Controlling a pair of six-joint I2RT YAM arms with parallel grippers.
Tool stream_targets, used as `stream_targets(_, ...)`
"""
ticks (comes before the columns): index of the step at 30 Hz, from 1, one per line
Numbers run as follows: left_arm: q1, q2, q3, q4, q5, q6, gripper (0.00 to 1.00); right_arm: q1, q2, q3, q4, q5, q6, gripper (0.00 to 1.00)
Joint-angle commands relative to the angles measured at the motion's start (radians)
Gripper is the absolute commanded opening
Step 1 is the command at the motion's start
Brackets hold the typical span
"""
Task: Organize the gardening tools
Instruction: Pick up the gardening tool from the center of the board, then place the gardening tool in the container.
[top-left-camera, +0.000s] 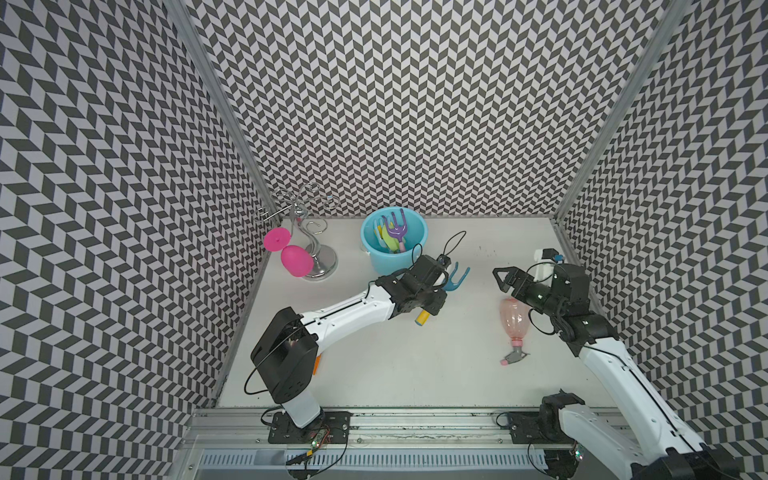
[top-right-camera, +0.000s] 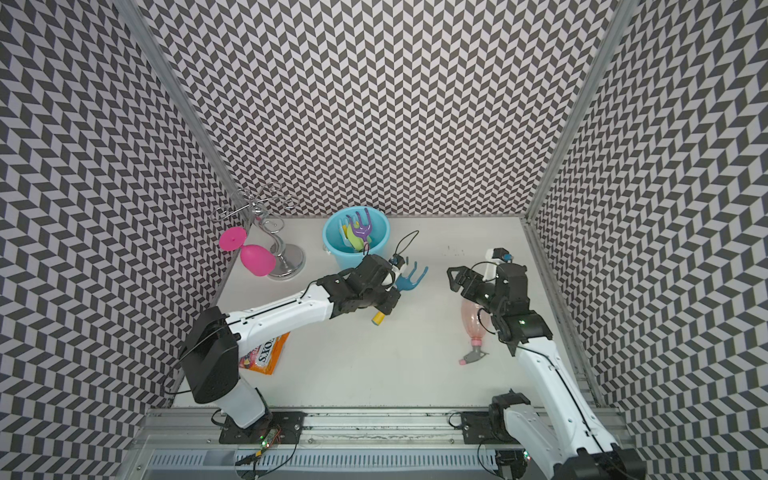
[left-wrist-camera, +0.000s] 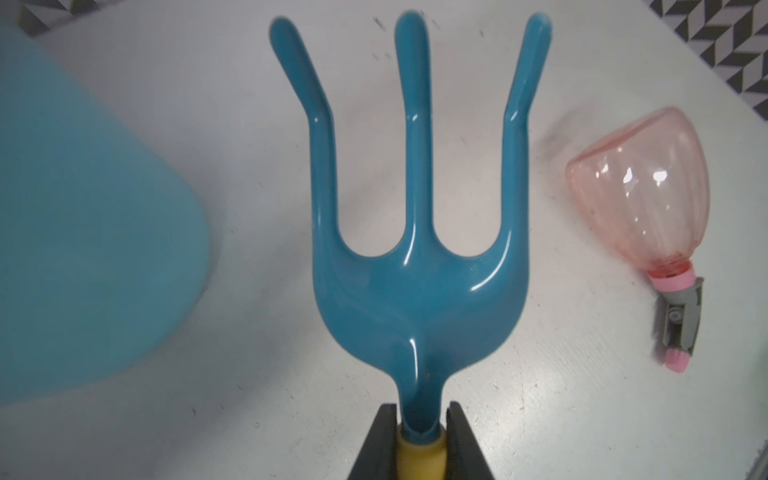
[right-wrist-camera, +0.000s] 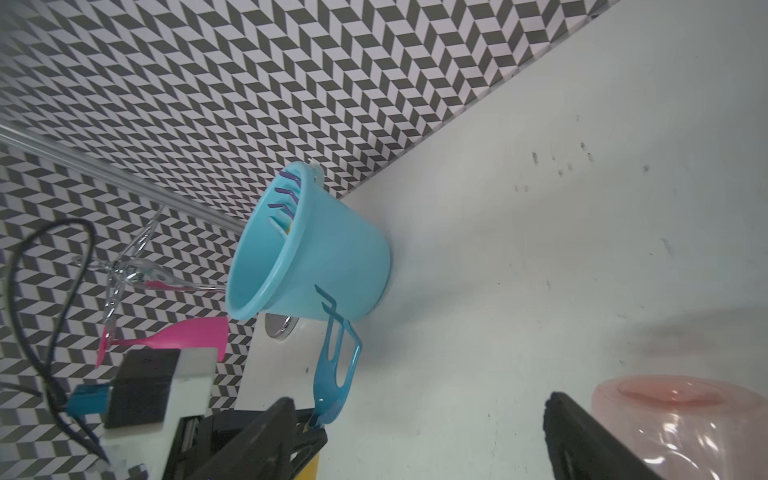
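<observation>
Firstly, both top views. The left gripper (top-left-camera: 441, 287) is at frame centre, just lower right of the pale-blue bucket (top-left-camera: 376, 259), and is clamped on the blue fork (top-left-camera: 457, 277). The tines point to the upper right, and the yellow handle (top-left-camera: 422, 318) sticks out below the wrist. The bucket stands upright at upper centre on the white table (top-left-camera: 415, 365). It holds the purple fork (top-left-camera: 395, 226) and more tools in green and pale blue that I cannot separate. The spray bottle (top-left-camera: 515, 322) lies on its side right of centre, with the grey trigger toward the lower edge. The right gripper (top-left-camera: 509, 286) is at the bottle's upper end, fingers wide, with nothing between them. A magenta wine glass (top-left-camera: 295, 259) is at the wire rack (top-left-camera: 320, 264), upper left. An orange snack packet (top-right-camera: 270, 353) lies lower left, partly under the left arm.

Left wrist view. Both black fingers at the bottom centre press on the fork where the blue neck meets the yellow handle. The three tines run up the middle. The bucket wall fills the left edge, and the bottle lies at the right with its trigger lowest.

Right wrist view. The two fingers sit at the bottom edge, far apart, with bare table between them. The bottle's pink body is at lower right, just outside one finger. The bucket is left of centre, and the fork, held by the other arm, is below it.
</observation>
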Motion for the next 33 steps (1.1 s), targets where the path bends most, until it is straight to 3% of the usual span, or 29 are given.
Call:
stream_targets(1,0.040,-0.042,0.066,0.014,0.012,-0.013,0.13,0.024,0.040,0.077,0.066,-0.105,-0.031,0.92)
stream_targets(14,0.259,-0.032,0.259,0.040,0.016,-0.046,0.14,0.178,0.221,0.241,0.089,-0.118,-0.047,0.90)
stream_targets(21,0.353,0.015,0.349,0.104,-0.010,-0.062,0.14,0.199,0.297,0.302,0.084,-0.127,-0.048,0.89)
stream_targets(33,0.411,0.196,0.439,0.312,-0.001,-0.054,0.13,0.205,0.272,0.231,0.078,-0.074,-0.056,0.90)
